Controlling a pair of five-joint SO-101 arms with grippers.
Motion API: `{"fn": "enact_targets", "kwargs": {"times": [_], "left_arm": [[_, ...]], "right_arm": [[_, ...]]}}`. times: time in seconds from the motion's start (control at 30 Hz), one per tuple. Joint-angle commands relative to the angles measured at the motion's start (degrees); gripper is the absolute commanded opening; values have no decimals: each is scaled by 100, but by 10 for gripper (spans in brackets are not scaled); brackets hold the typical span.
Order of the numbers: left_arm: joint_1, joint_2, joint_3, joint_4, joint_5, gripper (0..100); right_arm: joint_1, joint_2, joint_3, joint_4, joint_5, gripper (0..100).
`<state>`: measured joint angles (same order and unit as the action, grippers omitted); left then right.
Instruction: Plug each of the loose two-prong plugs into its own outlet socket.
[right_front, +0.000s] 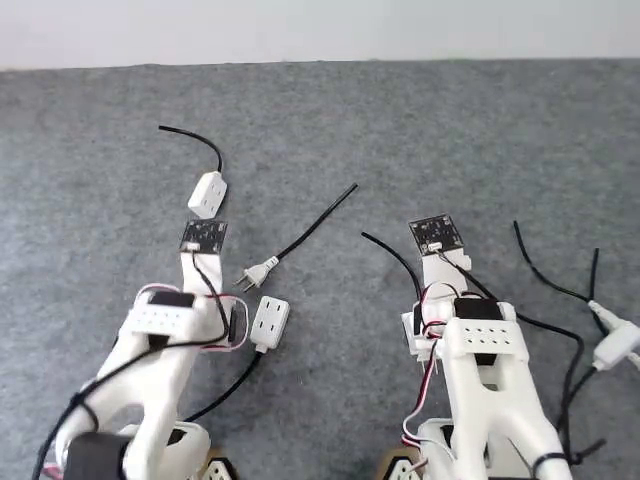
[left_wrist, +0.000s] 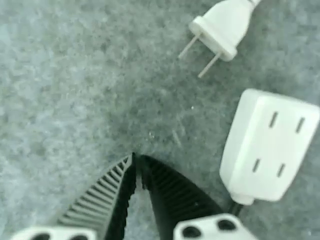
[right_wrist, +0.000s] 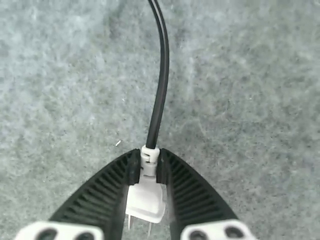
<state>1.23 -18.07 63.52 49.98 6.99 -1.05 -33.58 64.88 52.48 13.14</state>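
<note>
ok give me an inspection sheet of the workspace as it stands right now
surface: grey carpet, flat
job's things: far outlet block and near outlet block, both with nothing plugged in; loose plug lying between them; second plug held
clutter: nothing seen
pincers: left pincer shut, empty, over carpet beside the near outlet block; right pincer shut on second plug
cables: black cords trail from each piece; white connector at the table edge, detail unclear
surroundings: pale wall strip behind the carpet
</note>
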Motion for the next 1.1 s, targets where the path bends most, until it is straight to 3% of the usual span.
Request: {"fn": "enact_targets", "kwargs": {"times": [0.0,0.3,0.5,0.7,1.07], "left_arm": [[360,325,-479,316,-26,15],[2057,334,-602,510,932,15],[2585,360,-1103,527,1345,15],[2453,378,-1262,510,1697,15],[1389,334,-1288,343,1451,16]], "right_arm": [[57,-171,-26,-75,97,9],[66,-171,-26,-92,97,9],[66,-171,-26,-92,105,9],[66,-171,-26,-84,105,9],[57,-233,-26,-57,79,9]]}}
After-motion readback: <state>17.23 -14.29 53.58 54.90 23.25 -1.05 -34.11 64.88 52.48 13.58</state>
